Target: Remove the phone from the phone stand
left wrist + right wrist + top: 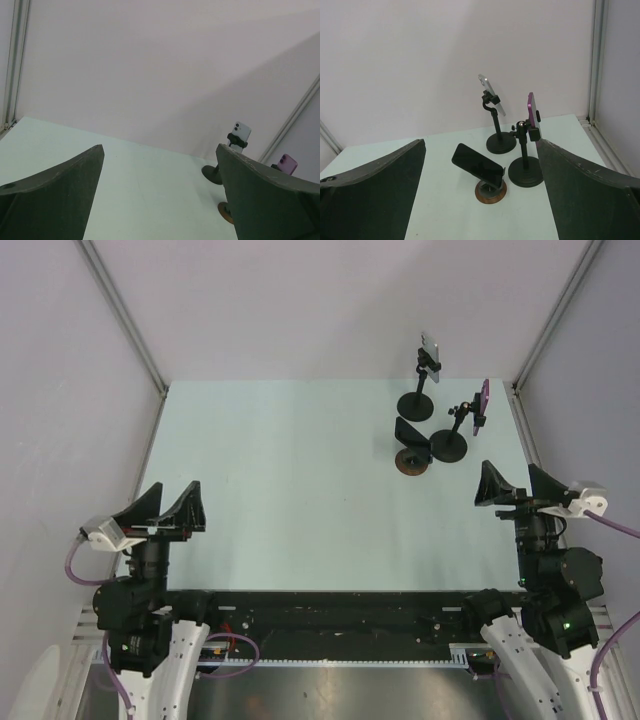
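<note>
— So, which step are we at?

— The opening one, I'd judge: the reach has not begun. All three phones sit in their stands at the far right of the surface, and neither arm is near them.

— Three? Which one is meant?

— The task doesn't say. A silver phone is clamped high on a tall stand at the back. A purple phone is clamped upright on a second tall stand, just in front and to the right. A dark phone leans on a low stand with a brown base, nearest the arms.

— How do the arms stand?

— The right arm is folded back by its base, wrist roughly level, its camera looking straight at the group. Its jaws are spread wide and hold nothing. The left arm is posed the same way at the left, well apart from the phones, jaws wide and empty as well.

— And the next move?

— Likely the right arm's. It would stretch forward and bring the jaws about one phone's edges. The stands are close together, so it must not knock the neighbours. Then it lifts the phone clear of its clamp or cradle.
</note>
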